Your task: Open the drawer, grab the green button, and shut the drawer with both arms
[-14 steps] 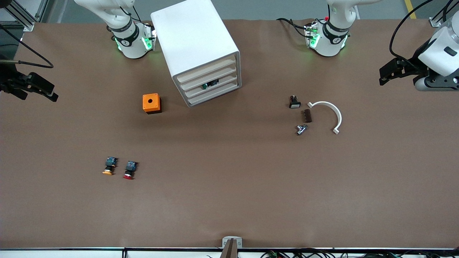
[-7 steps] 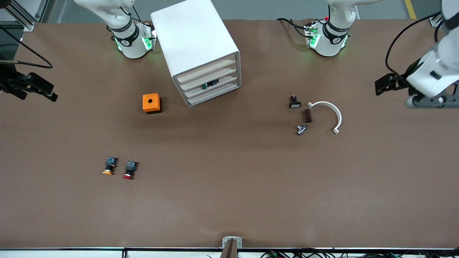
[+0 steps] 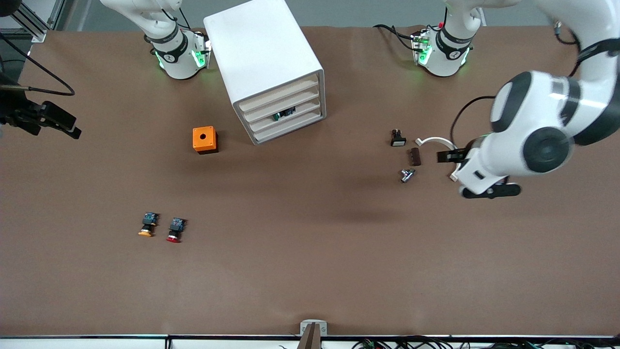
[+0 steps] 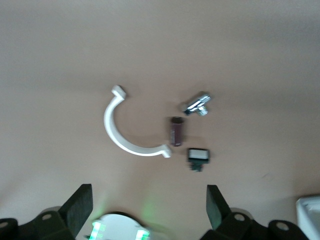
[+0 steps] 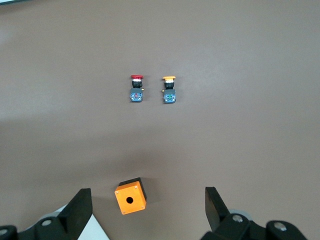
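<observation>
- White and boxy, the cabinet [image 3: 266,68] stands near the right arm's base with four tray-like drawers stacked in its front, all pushed in.
- One drawer [image 3: 286,115], third from the top, holds the button [image 3: 277,116], whose green cap and blue block show through the slot; one such green button is visible.
- One orange box [image 3: 205,139] with a round hole in its top sits just beside the cabinet, toward the right arm's end of the table.
- Two more buttons lie side by side well apart from the cabinet and nearer the front camera: one orange-capped button [image 3: 147,225] and one red-capped button [image 3: 176,230].
- Toward the left arm's end from the cabinet lie four small parts close together: one white curved bracket [image 3: 433,141], one dark brown block [image 3: 415,156], one black-and-white switch [image 3: 397,139] and one silver fitting [image 3: 407,175].
- Left arm: bent at the elbow and reaching in from its base, with the left gripper [image 4: 150,207] in the air over the curved bracket, fingers spread wide and holding nothing.
- Right arm: waits at its end of the table, well apart from the cabinet; the right gripper [image 5: 149,209] hangs above the table top, its fingers spread apart and empty.
</observation>
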You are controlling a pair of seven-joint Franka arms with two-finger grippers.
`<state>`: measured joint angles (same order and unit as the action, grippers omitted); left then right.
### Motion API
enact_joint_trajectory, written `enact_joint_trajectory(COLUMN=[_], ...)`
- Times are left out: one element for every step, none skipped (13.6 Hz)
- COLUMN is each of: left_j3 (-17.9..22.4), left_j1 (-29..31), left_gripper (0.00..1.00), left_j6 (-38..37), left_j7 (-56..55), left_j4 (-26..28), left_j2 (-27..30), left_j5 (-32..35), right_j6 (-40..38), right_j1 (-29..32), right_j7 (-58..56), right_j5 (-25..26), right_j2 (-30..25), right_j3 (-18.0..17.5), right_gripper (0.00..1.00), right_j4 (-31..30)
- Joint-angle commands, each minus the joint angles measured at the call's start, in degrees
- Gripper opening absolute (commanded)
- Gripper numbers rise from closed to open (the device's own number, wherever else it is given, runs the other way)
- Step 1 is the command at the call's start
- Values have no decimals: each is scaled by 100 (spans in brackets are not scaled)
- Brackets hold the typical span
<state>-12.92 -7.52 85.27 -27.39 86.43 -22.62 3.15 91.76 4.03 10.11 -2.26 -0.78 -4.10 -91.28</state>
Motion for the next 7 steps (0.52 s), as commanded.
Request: enact_joint_trajectory(left_j3=[9, 0, 9, 0, 0, 9, 0], left_j1=[-424, -573, -705, -846, -978, -1118, -1224], left_gripper=[100, 100, 100, 100, 100, 100, 100], left_j6=[-134, -134, -151, -177, -230, -326, -344], left_j7=[-1220, -1764, -2213, -2618, -3022, -3514, -4084], left_j4=[-442, -434, -434, -416, -399, -407, -416], left_j2=[-453, -480, -507, -507, -550, -638, -682], left_j5=[28, 37, 28, 19, -68, -190, -348], right_j6=[123, 210, 220, 220, 229, 237, 246], right_j1=[45, 36, 36, 27, 19, 27, 27], right_j7=[780, 1148, 1386, 1650, 1940, 2247, 2572], right_j5=[6, 6, 6, -2, -2, -2, -2], right_j2=[279, 393, 507, 656, 762, 894, 1026], right_j3=[-494, -582, -722, -793, -890, -1004, -1170], right_gripper=[100, 100, 100, 100, 100, 100, 100], right_j4=[49, 92, 154, 206, 242, 320, 434])
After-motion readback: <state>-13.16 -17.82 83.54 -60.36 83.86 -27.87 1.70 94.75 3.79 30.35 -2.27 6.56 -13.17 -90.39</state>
